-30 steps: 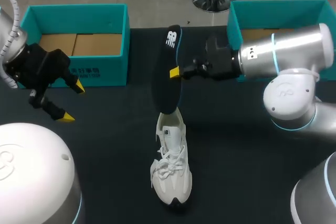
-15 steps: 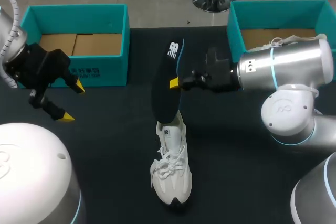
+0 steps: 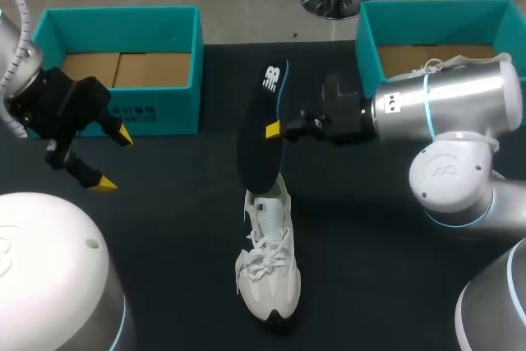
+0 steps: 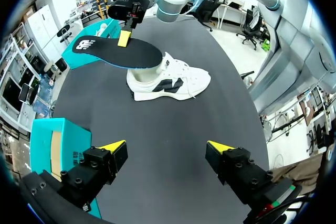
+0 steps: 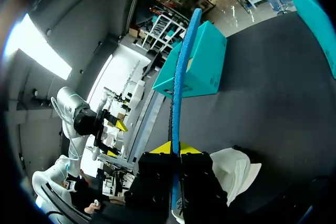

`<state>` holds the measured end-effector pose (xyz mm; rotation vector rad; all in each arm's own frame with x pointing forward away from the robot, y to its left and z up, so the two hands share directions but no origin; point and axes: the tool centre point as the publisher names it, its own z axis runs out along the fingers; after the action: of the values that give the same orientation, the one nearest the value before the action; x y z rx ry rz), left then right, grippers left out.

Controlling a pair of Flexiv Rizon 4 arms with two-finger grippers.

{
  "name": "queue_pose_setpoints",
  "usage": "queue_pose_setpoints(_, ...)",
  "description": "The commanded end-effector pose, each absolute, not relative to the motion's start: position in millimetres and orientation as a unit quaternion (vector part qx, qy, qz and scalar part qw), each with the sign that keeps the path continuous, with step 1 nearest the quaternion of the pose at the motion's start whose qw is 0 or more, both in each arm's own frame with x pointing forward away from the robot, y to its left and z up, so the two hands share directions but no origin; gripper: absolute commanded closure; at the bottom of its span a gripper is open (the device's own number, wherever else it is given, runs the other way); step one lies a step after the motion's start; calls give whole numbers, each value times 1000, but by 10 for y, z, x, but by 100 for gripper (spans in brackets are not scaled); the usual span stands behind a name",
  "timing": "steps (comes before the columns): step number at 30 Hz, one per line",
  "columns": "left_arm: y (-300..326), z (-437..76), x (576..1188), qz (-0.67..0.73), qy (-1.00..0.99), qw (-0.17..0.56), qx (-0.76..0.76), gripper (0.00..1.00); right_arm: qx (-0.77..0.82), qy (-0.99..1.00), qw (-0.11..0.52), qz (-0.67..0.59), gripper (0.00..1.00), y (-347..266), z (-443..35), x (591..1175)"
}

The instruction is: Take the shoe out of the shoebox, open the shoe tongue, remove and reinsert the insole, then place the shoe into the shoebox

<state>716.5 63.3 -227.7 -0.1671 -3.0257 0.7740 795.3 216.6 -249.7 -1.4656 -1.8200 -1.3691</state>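
Right arm's brushed-silver cylindrical forearm (image 3: 448, 92) is showing a thin cyan ring and two small dark dots. Below that forearm, a white rounded joint housing (image 3: 452, 166) is carrying another cyan band. Ahead of the forearm, the right gripper (image 3: 273, 130) is showing matte black blocks with yellow wedge tips. Across from it, the left gripper (image 4: 167, 146) is displaying recessed black screws, with a grey ribbed hose (image 3: 22, 14) looping alongside.

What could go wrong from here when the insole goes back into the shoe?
1. The right gripper pinches the insole by one side edge only, so the long sole may pivot or slip when its lower end meets resistance.
2. The shoe stands unheld on the table, with the open left gripper well apart from it. Pushing the insole in could shove or tip it.
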Motion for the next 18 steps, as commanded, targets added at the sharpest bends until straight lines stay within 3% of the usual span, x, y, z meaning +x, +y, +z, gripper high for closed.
queue_pose_setpoints(1,640,-2278,7151,247,-968,6,-53,0,-519,-661,206,-501,100,2188,-2480,7942)
queue_pose_setpoints(18,640,-2278,7151,247,-968,6,-53,0,-482,-655,176,-555,100,2145,-2729,8032)
